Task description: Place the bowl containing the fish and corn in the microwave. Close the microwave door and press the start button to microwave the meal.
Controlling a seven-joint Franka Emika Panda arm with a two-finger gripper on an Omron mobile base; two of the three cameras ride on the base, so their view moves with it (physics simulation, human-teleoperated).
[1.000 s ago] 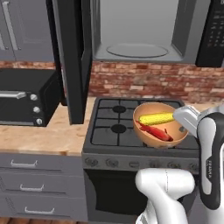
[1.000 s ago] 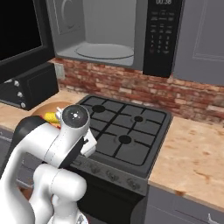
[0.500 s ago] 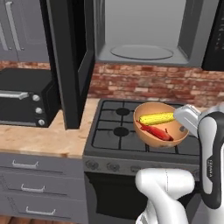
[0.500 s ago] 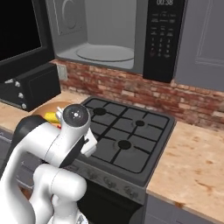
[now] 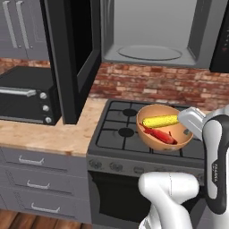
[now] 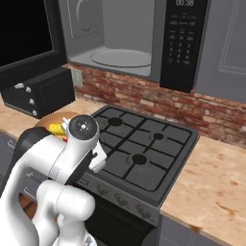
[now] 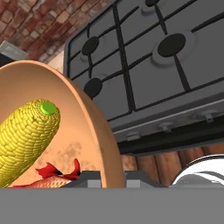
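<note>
The bowl [image 5: 164, 129] is held by its rim, the gripper [image 7: 113, 176] nearly closed with one finger inside the wall and one outside. It hangs above the stove [image 5: 134, 134], below and in front of the open microwave [image 5: 156, 33]. The bowl is judged rigid and light, but the corn [image 5: 160, 120] and fish [image 5: 159, 136] lie loose and may slide; it should be kept level. The turntable [image 5: 150, 53] lies above the hand; the microwave door [image 5: 74, 58] stands open to its left.

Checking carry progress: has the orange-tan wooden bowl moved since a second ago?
Yes, slightly: held by the gripper, the orange-tan wooden bowl has edged left, closer to the black stove's front-left burner.
</note>
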